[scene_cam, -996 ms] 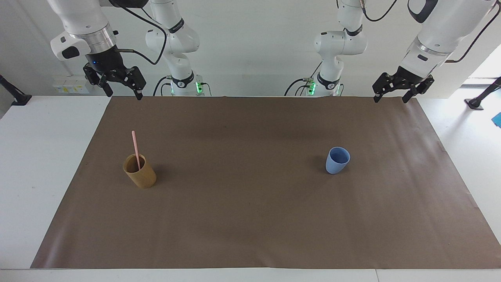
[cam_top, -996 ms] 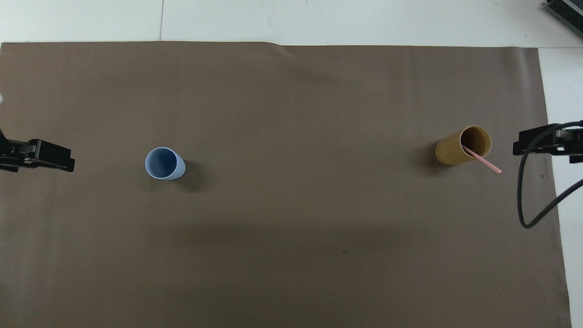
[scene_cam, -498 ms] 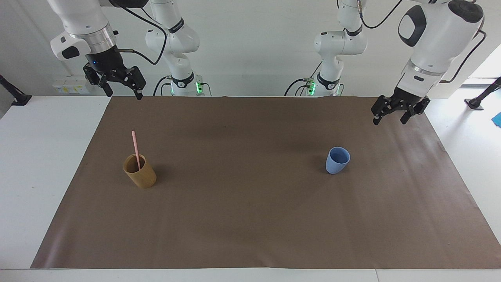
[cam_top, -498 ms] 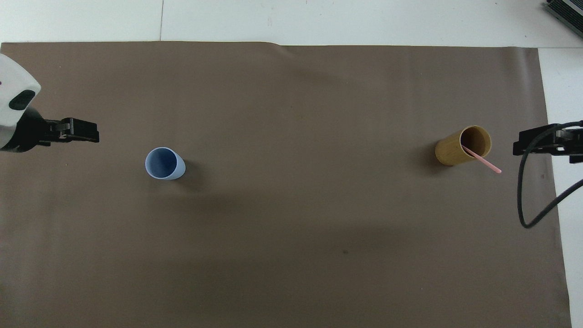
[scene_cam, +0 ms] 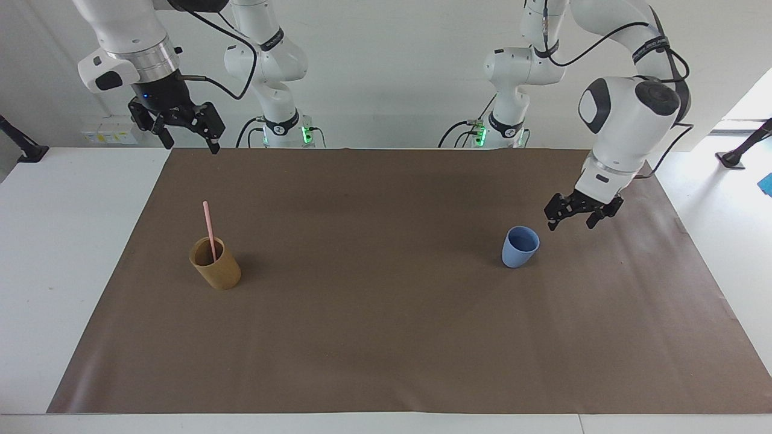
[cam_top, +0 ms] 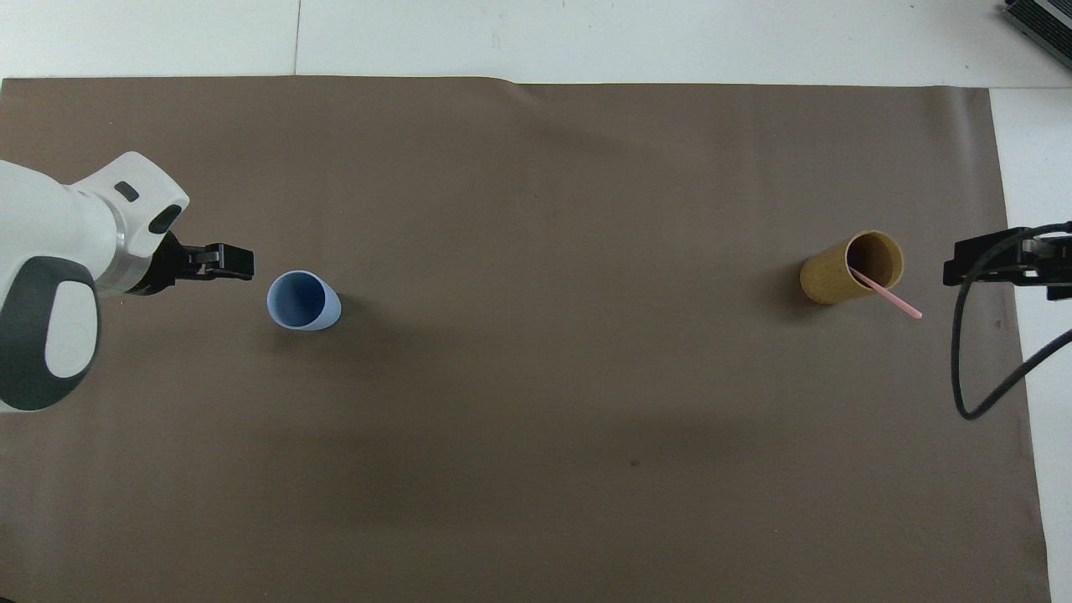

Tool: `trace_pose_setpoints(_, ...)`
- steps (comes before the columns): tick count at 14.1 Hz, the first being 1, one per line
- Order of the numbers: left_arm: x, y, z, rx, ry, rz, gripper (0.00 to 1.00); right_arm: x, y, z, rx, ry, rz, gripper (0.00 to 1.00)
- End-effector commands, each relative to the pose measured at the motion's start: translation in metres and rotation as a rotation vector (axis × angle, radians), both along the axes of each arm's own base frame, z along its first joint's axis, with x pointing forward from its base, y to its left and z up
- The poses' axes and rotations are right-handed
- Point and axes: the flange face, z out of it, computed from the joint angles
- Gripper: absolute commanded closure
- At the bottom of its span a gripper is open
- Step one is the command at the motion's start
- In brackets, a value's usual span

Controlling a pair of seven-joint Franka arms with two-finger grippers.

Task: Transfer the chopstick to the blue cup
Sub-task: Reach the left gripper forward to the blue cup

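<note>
Facing view: your left gripper (scene_cam: 570, 222) hangs open and empty just beside the blue cup (scene_cam: 520, 246). The chopstick (scene_cam: 208, 231) stands in the tan cup (scene_cam: 215, 263), well apart. Your right gripper (scene_cam: 190, 143) waits, open and empty, over the worktop's (scene_cam: 60, 241) edge.

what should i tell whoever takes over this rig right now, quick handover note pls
Left gripper: open, empty, in the air beside the blue cup, not touching it.
Right gripper: open, empty, waiting over the mat's edge at its own end.
Chopstick: standing tilted in the tan cup, toward the right arm's end of the table.
Blue cup: upright, empty, toward the left arm's end.
Done: nothing moved yet.
Left: lift the chopstick out of the tan cup and drop it into the blue cup.
</note>
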Motion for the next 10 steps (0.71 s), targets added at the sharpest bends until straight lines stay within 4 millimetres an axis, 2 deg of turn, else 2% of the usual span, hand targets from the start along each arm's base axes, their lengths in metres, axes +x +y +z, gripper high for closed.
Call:
trace_pose_setpoints(1, -0.008, -0.021, -0.031, -0.003, 0.028, -0.021, 0.00, -0.002, -0.002, 0.000, 0.010, 0.003, 0.007, 0.00)
trace_pose_setpoints(3, -0.018, -0.021, -0.037, 0.000, 0.041, -0.027, 0.00, -0.002, -0.003, 0.000, 0.010, 0.002, 0.005, 0.00)
trace_pose_setpoints(5, -0.019, -0.022, -0.051, 0.003, 0.058, -0.034, 0.00, -0.002, -0.002, 0.000, 0.010, 0.002, 0.007, 0.00)
trace_pose_setpoints(6, -0.021, -0.022, -0.057, 0.005, 0.065, -0.031, 0.10, -0.002, -0.003, 0.000, 0.010, 0.002, 0.005, 0.00)
trace_pose_setpoints(8, -0.018, -0.015, -0.057, 0.002, 0.051, -0.018, 1.00, -0.002, -0.003, 0.000, 0.010, 0.002, 0.005, 0.00)
trace_pose_setpoints(10, -0.014, -0.008, -0.055, 0.002, 0.044, -0.041, 1.00, -0.002, -0.002, 0.000, 0.010, 0.002, 0.007, 0.00)
